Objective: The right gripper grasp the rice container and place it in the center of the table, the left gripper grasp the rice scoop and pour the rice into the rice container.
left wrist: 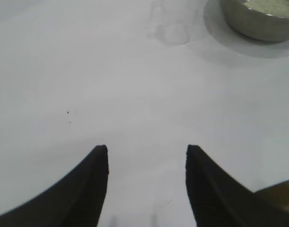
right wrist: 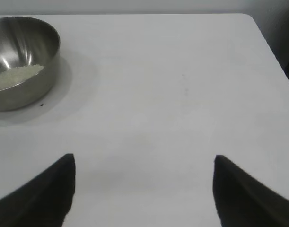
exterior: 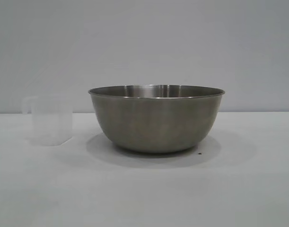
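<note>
— White and plain, the table [exterior: 144, 198] fills the exterior view under a grey wall [exterior: 144, 42]. What stands on it?

— 2 things. Biggest is 1 rice container [exterior: 156, 118], upright near the middle. 1 rice scoop [exterior: 50, 120] stands upright to its left in that view, near but apart.

— And the grain?

— 1 patch of rice [right wrist: 14, 77] lies inside the container, seen from the right wrist.

— How many grippers?

— 2, both over bare tabletop, well apart from the container. The left gripper [left wrist: 146, 150] has its fingers spread, gripping nothing. The right gripper [right wrist: 144, 161] has its fingers spread wider, also gripping nothing.
</note>
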`<state>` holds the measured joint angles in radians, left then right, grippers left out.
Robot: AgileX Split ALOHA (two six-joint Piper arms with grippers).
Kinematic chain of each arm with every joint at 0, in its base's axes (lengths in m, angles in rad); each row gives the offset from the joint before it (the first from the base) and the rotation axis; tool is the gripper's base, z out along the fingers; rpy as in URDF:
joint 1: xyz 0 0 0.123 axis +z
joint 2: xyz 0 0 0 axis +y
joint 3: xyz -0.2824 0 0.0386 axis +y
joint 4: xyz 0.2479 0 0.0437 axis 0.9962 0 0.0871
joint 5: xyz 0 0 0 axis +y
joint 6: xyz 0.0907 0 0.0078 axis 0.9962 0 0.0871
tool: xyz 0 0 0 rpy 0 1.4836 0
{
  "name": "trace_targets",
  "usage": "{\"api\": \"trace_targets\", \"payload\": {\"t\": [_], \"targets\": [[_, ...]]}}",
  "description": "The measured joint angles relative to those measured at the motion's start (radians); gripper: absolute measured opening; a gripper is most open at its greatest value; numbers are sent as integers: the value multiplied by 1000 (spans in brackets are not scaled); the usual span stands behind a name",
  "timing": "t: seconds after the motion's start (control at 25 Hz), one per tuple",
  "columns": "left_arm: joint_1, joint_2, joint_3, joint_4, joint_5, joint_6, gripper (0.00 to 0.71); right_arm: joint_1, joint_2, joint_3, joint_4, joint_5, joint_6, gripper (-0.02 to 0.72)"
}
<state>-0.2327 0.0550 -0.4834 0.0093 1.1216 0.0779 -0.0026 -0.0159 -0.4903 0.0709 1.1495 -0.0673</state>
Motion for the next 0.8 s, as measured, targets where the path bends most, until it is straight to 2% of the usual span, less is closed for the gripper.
{"api": "trace_targets", "payload": {"t": [0.68,0.8], "targets": [[0,0,0,-12,0,10,309,0,0,0,0,0,0,512],[26,-3,0,-14,0,10,309,0,0,0,0,0,0,512]]}}
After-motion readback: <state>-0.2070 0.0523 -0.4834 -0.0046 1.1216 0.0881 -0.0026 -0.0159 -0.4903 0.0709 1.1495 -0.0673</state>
